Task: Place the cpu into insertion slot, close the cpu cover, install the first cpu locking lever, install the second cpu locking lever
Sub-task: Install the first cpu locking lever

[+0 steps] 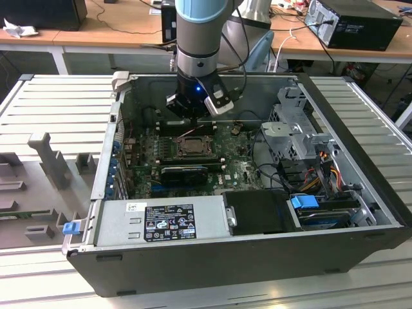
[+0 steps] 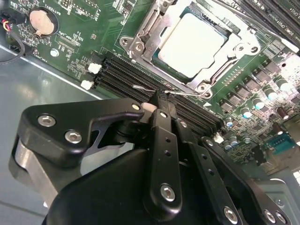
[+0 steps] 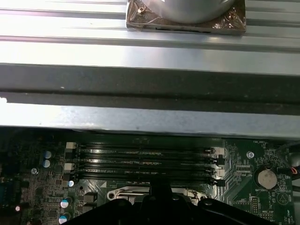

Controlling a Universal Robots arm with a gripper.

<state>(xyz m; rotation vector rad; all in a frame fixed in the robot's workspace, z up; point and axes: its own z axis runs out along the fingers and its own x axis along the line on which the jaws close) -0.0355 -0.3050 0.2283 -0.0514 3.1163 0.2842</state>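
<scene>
Open case (image 1: 360, 148) on ribbed table (image 1: 58, 103) | cpu (image 2: 194, 44) seated in insertion slot (image 2: 140, 47) — 6 o'clock of gripper (image 1: 193, 116), exterior view | gripper drawn together | cpu light, stiff, fragile — take by edges

The cpu (image 2: 194, 44) has a pale, matt metal top. The cover (image 2: 140, 37) around it is bare bright metal that gleams at its edges. The board (image 2: 84, 47) is green with a glossy lacquer, and its memory slots (image 2: 124, 75) are black plastic. The gripper (image 2: 159, 102) is smooth satin black with shiny steel screws. The case (image 1: 193, 273) is dark matt sheet metal, and the desk (image 1: 58, 103) is ribbed pale metal.
</scene>
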